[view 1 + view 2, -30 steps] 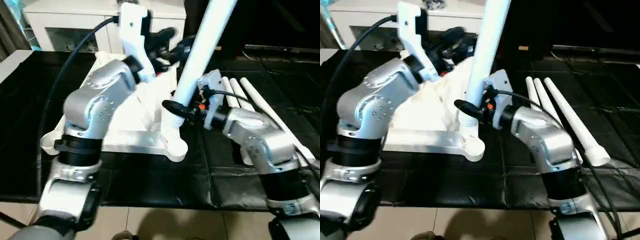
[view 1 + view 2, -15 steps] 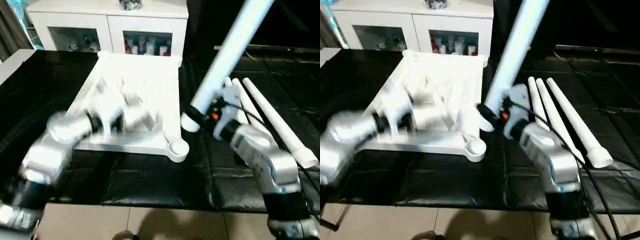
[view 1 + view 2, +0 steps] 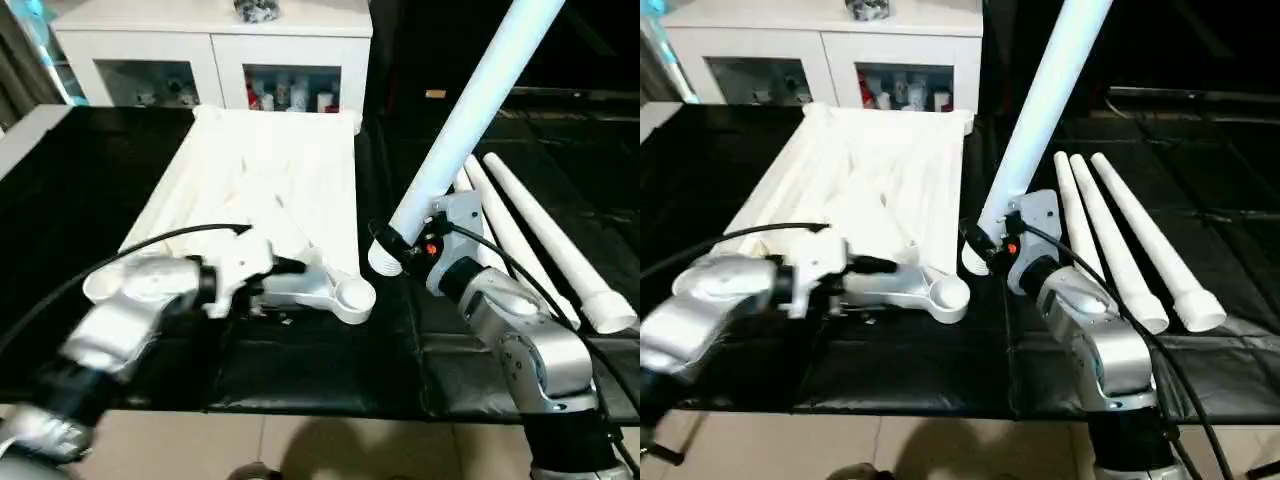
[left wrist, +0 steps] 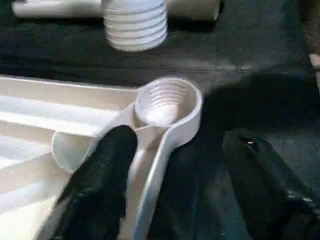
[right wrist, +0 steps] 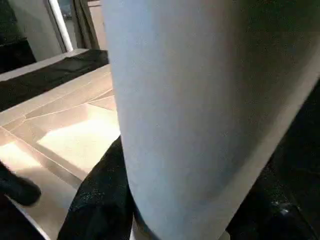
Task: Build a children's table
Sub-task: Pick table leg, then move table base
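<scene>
The white table top lies ribbed side up on the black surface, its near right corner socket empty. My left gripper is open and low at the top's near edge, its fingers on either side of the rim just behind that socket. My right gripper is shut on a white leg that slants up to the right. The leg's threaded end hangs just right of the socket, apart from it. Three more legs lie side by side at the right.
A white cabinet with glass doors stands behind the black padded surface. The near edge of that surface drops to a tan floor. A black cable loops over my left forearm.
My left arm has come down from above the table top to its near edge by the corner socket. The right gripper has moved the leg's threaded end off the socket, to the right.
</scene>
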